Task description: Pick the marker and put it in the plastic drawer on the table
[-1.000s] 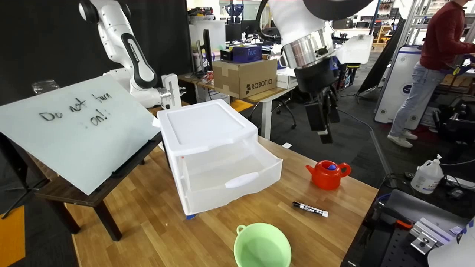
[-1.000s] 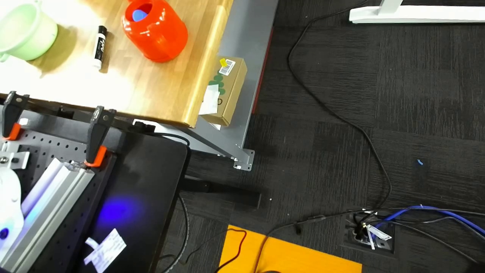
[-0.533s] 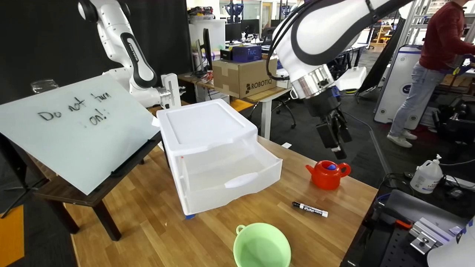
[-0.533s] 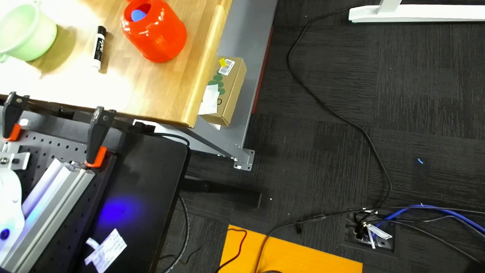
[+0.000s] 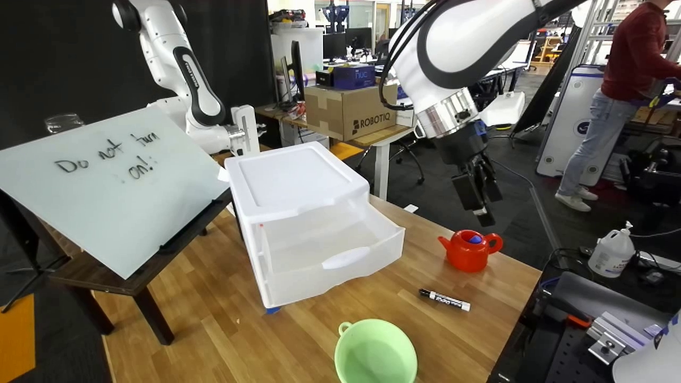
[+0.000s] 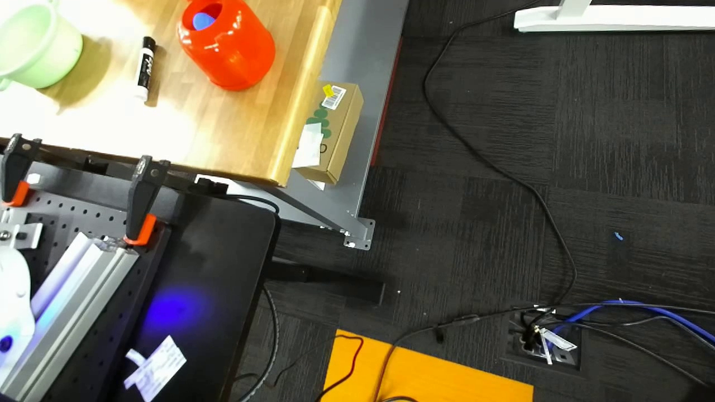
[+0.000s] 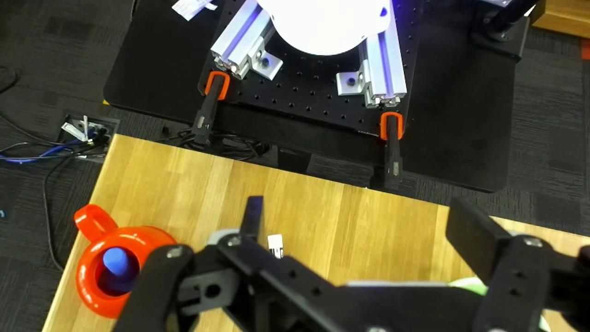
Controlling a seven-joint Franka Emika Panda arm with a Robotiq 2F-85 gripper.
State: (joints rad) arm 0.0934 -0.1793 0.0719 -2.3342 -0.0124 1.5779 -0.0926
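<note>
The marker (image 5: pixel 445 300), black and white with a dark cap, lies on the wooden table (image 5: pixel 213 308) in front of the drawer. It also shows in an exterior view (image 6: pixel 146 70); in the wrist view only its white end (image 7: pixel 275 244) shows, beside the left finger. The white plastic drawer (image 5: pixel 306 173) stands on the table with its translucent tray (image 5: pixel 372 263) pulled out. My gripper (image 5: pixel 480 199) hangs in the air above and behind the red teapot, well above the marker. In the wrist view its jaws (image 7: pixel 359 219) are wide apart with nothing between them.
A red teapot (image 5: pixel 468 254) with a blue thing inside stands near the marker at the table edge. A green bowl (image 5: pixel 376 354) sits at the front. A slanted whiteboard (image 5: pixel 114 186) on a dark stand is beside the drawer. Black clamps (image 7: pixel 392 152) hold the robot base plate beyond the table.
My gripper has moved down and a little sideways toward the teapot over the last second, with only a slight shift in the last half second. The marker and drawer have not moved.
</note>
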